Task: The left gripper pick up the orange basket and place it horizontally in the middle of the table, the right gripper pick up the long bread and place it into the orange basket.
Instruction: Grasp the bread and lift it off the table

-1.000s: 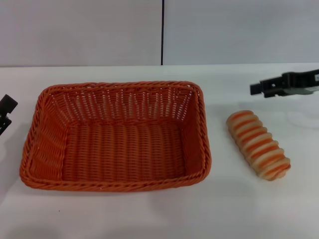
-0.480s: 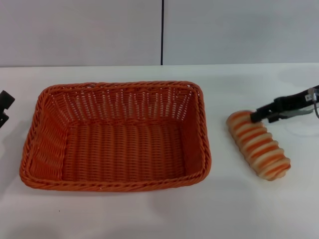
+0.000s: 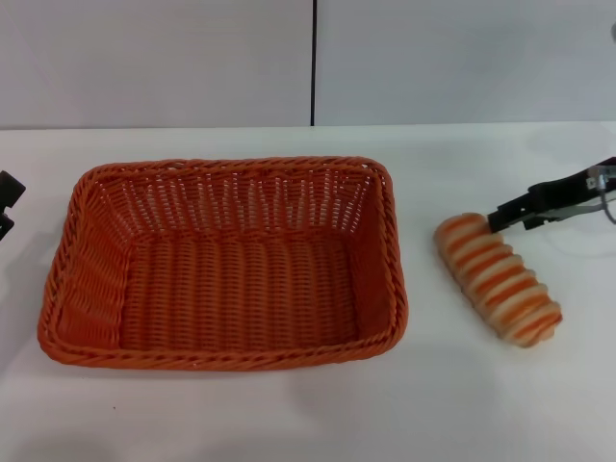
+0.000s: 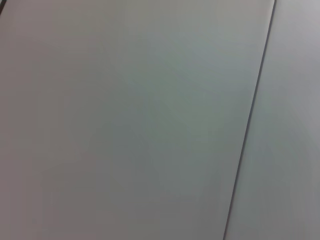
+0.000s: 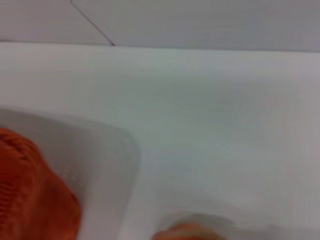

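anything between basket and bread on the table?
No. In the head view the strip of table between the basket and the bread is bare.

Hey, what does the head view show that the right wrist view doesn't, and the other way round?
Only the head view shows the whole orange basket with nothing in it, the full striped long bread lying on the table to the basket's right, the right gripper at the bread's far end, and the left gripper at the left edge. The right wrist view adds nothing new. Both share the white table, a part of the basket, the bread and the grey wall behind.
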`<state>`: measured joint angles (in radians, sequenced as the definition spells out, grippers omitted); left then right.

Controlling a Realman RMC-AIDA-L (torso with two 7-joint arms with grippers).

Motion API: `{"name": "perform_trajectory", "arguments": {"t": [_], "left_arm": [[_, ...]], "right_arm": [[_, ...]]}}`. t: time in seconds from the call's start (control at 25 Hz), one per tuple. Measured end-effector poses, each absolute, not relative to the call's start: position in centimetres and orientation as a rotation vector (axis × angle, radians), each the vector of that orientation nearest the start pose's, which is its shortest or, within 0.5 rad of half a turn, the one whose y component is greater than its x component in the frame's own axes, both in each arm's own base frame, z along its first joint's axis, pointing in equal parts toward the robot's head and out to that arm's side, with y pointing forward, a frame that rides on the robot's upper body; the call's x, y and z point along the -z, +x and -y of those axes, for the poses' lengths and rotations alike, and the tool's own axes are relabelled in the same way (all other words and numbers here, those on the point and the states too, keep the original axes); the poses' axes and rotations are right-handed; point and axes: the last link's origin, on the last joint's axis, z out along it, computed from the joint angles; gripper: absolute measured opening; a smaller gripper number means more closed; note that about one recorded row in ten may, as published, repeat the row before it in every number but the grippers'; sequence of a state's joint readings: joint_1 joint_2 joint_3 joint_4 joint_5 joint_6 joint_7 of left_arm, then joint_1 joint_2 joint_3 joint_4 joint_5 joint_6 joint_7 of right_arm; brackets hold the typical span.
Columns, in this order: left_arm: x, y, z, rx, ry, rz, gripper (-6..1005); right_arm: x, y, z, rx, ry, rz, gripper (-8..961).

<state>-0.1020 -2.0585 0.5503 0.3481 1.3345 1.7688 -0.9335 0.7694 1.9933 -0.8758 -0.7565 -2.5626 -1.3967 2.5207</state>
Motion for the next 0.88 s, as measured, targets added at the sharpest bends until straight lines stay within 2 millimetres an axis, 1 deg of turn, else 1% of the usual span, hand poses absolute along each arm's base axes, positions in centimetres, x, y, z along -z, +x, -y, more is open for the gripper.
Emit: {"name": "perform_trajectory", "arguments": {"t": [0.24, 0.52, 0.68, 0.88], "left_arm": [[-5.2, -35.0, -20.5, 1.194, -1.853, 0.611, 728], [-5.2, -34.8, -21.0, 1.198, -1.859, 0.599, 728], [-5.2, -34.8, -21.1, 1.196, -1.861, 0.597, 728], [-5.2, -34.8, -21.2, 1.195, -1.861, 0.599, 728]], "right_arm": [[-0.8, 24.5, -39.3, 0.023, -2.395, -1.579, 529], [0.6, 25.3, -39.1, 0.028, -2.385, -1.609, 525], [0.6, 25.6, -39.0, 0.036, -2.385, -1.602, 522], [0.1, 25.4, -39.3, 0.016, -2.380, -1.579, 519]]}}
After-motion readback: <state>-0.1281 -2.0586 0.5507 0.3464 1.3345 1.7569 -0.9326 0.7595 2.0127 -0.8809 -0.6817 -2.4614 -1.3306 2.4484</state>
